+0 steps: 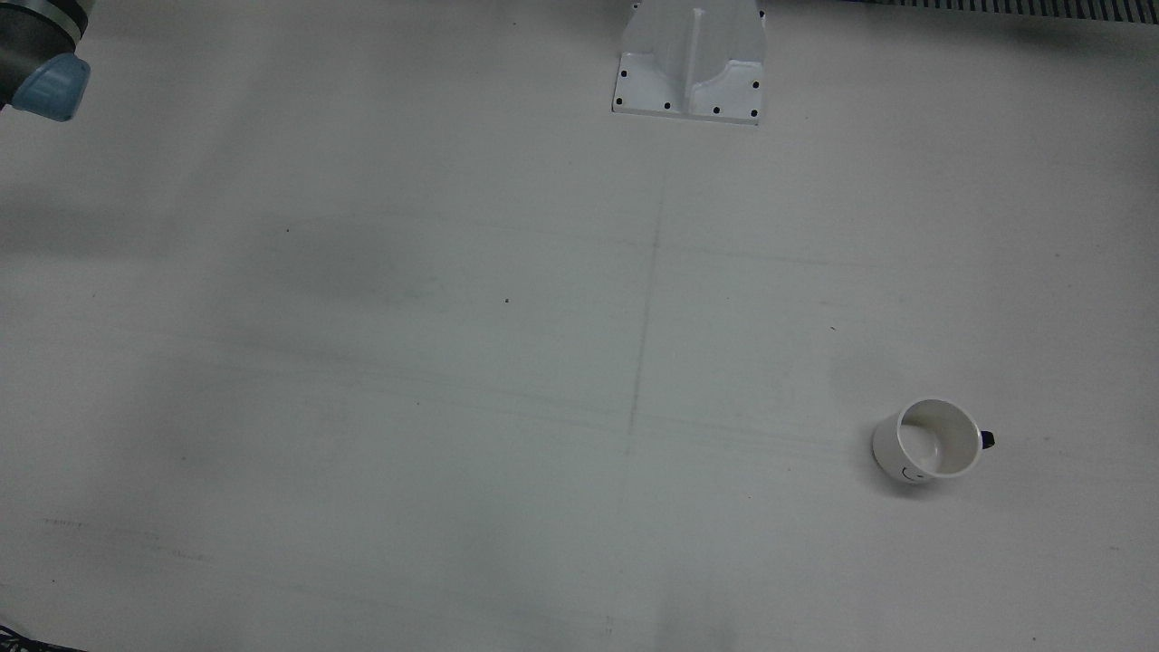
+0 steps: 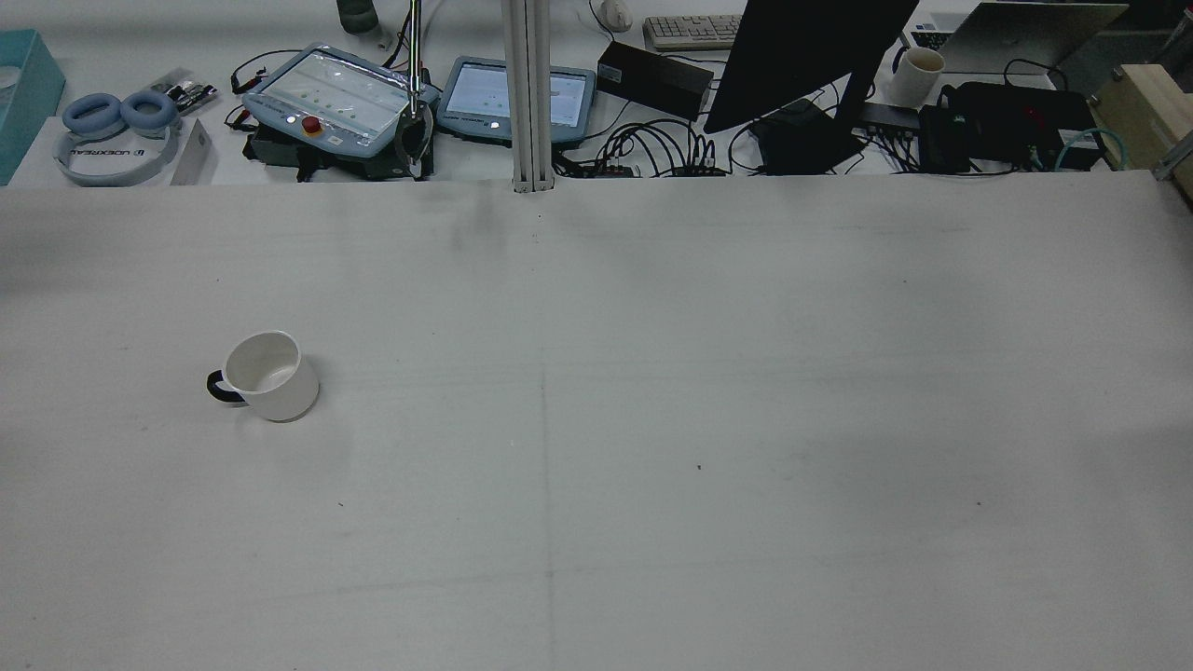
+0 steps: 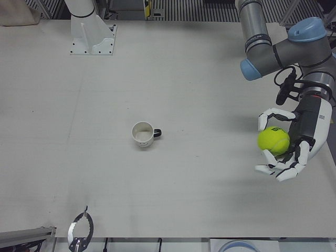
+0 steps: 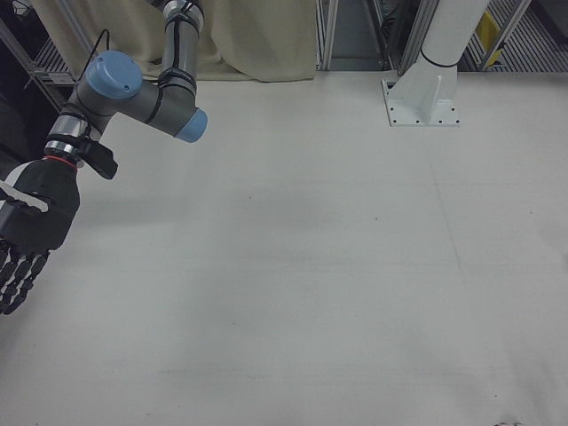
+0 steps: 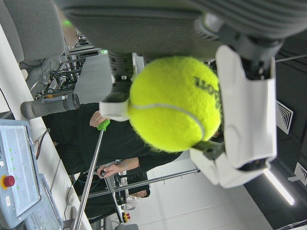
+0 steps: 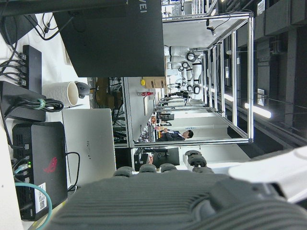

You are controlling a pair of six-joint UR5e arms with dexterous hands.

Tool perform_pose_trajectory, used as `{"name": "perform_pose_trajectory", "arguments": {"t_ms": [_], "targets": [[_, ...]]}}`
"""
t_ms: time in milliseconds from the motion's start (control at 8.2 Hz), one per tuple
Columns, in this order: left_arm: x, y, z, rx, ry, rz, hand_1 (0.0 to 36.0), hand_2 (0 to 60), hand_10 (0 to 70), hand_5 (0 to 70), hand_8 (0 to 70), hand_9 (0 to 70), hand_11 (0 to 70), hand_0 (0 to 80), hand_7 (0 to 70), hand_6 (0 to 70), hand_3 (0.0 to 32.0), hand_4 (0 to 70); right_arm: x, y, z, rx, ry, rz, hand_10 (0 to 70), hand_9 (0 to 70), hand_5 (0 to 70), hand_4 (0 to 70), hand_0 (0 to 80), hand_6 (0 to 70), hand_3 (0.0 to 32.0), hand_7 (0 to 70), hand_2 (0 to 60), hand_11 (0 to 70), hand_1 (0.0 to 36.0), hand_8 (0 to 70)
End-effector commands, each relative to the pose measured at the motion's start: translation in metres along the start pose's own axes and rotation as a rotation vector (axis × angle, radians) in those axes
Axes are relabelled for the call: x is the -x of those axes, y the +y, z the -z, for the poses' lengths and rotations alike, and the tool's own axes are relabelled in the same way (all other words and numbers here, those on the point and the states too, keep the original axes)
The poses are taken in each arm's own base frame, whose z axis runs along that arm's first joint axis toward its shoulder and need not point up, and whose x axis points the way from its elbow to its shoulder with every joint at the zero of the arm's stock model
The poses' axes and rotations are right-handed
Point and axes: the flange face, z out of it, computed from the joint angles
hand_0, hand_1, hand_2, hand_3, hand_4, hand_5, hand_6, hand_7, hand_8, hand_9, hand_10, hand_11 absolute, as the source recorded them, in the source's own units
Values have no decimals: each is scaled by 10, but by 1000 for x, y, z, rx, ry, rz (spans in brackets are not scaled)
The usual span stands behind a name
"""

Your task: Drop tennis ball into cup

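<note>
Yellow-green and fuzzy, the tennis ball sits in the grip of the left hand, whose white-tipped fingers curl around it from above and below; the ball is held in the air off the table's edge, well apart from the cup. The left hand view shows the same ball close up, with dark lettering on its felt, pressed between a white finger segment and a second fingertip on its other side. The cup is white with a dark handle and stands upright and open on the white table, on the half before the left arm; in the rear view the cup has its handle toward that view's left, and in the front view the cup shows a small dark mark on its outer wall. The right hand hangs at the left edge of the right-front view, holding nothing, its dark fingers stretched downward and slightly spread. A white arm pedestal is bolted to the table. Beyond the table in the rear view lie two teach pendants, a pair of blue headphones and a dark monitor. Behind the ball in the left hand view, a person in dark clothes holds a pole.
</note>
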Motion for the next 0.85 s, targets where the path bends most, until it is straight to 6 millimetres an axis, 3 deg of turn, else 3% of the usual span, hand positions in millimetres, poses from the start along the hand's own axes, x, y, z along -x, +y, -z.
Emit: {"name": "perform_pose_trajectory", "arguments": {"t_ms": [0, 122, 366, 732], "targets": [[-1, 1, 0, 1, 1, 3, 360, 600, 456, 212, 262, 348, 676, 627, 700, 334, 0, 304, 0, 0, 0, -1, 0, 0, 0, 0, 0, 0, 0, 0, 0, 0, 0, 0, 0, 0], [-2, 0, 0, -1, 2, 3, 360, 600, 437, 198, 248, 322, 645, 597, 683, 293, 0, 325, 0, 0, 0, -1, 0, 0, 0, 0, 0, 0, 0, 0, 0, 0, 0, 0, 0, 0], [-5, 0, 3, -10, 7, 3, 360, 600, 447, 206, 257, 300, 659, 594, 656, 332, 0, 337, 0, 0, 0, 1, 0, 1, 0, 0, 0, 0, 0, 0, 0, 0, 0, 0, 0, 0], [-7, 8, -4, 8, 7, 0, 360, 600, 453, 213, 269, 296, 667, 583, 668, 392, 0, 355, 0, 0, 0, 1, 0, 0, 0, 0, 0, 0, 0, 0, 0, 0, 0, 0, 0, 0]]}}
